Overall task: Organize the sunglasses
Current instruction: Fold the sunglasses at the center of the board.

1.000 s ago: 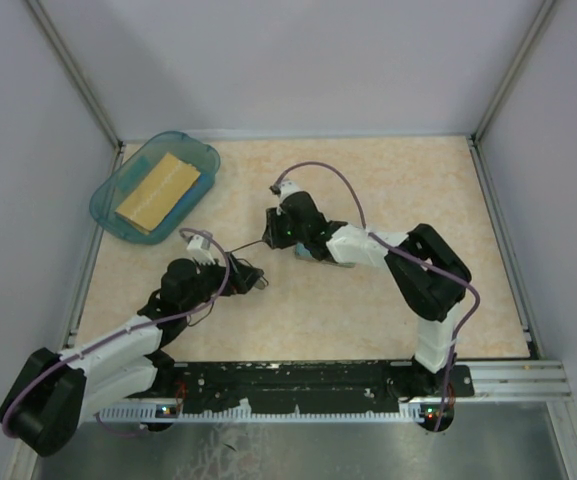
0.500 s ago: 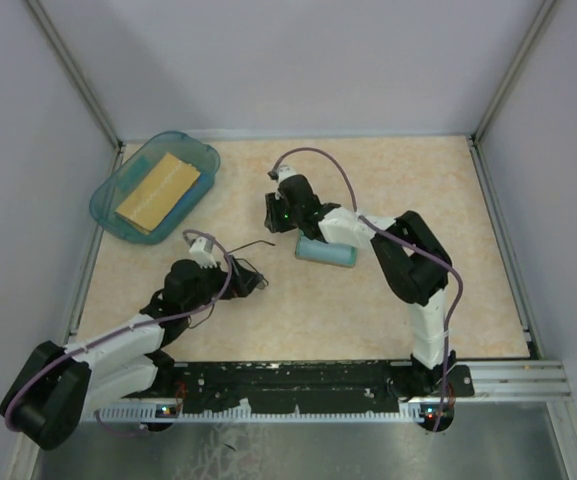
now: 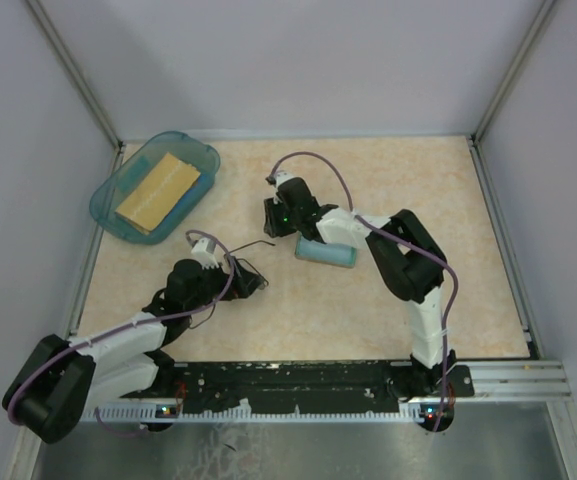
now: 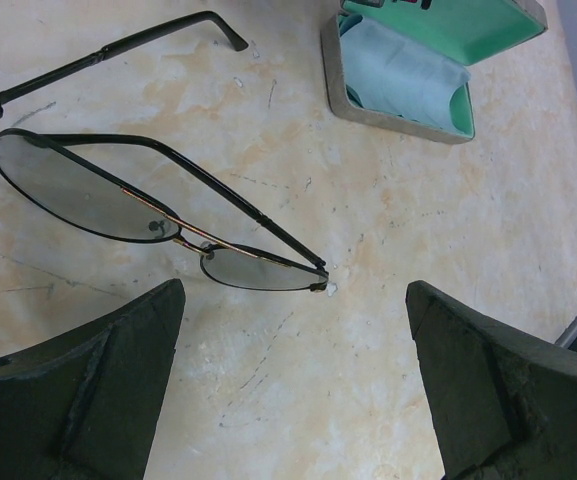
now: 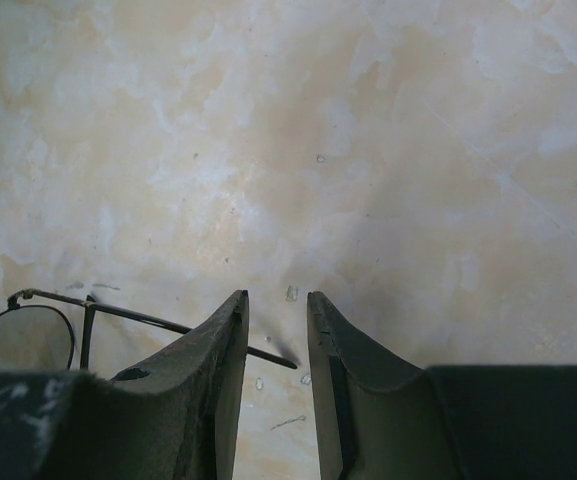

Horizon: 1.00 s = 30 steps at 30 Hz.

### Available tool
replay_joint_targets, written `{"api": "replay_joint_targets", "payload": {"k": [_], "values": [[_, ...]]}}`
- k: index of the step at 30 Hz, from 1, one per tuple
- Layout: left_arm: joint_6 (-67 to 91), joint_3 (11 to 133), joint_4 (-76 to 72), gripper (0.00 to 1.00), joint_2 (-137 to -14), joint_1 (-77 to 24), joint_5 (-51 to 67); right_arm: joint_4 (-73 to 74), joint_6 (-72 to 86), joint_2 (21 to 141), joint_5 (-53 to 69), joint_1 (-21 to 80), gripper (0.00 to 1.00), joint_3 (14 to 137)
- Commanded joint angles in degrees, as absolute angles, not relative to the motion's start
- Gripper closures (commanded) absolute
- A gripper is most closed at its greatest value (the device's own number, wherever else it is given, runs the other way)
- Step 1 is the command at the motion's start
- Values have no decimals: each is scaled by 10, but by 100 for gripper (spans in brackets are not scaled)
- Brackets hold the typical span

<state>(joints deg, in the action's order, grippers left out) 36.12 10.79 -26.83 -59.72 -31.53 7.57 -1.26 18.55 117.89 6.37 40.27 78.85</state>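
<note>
The sunglasses (image 4: 98, 190) lie flat on the table (image 4: 468, 220) just ahead of your left gripper (image 4: 293, 300). 1 temple arm (image 4: 238, 203) is folded along the frame, and the outstretched temple arm (image 4: 68, 70) reaches toward the open case (image 4: 388, 112), where the blue cloth (image 4: 398, 70) sits on the green lining. Your left gripper's jaws stand wide apart and hold nothing, framing bare tabletop just short of the nearer lens. Your right gripper (image 5: 278, 310) hangs over the tip of the outstretched temple arm, its 2 fingers drawn close with a narrow gap between them. The wire tip shows in that gap, but nothing is clamped. The step in hand looks like folding the glasses before they go into the case, and it appears half done. Your next move likely calls for catching that thin wire near its tip and swinging it in against the frame while the left gripper steadies the lens end. The frame looks light, so expect it to skate across the table unless braced.
</note>
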Motion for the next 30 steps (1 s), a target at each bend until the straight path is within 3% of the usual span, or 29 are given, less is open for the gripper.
{"api": "replay_joint_targets", "payload": {"k": [1,30], "values": [[355,125,-289,2,-598,-318,80,-43,177,1191,87,403,69,802],[352,141,-304,3,-628,-317,77,-50,181,1181,93,440,70,769]]}}
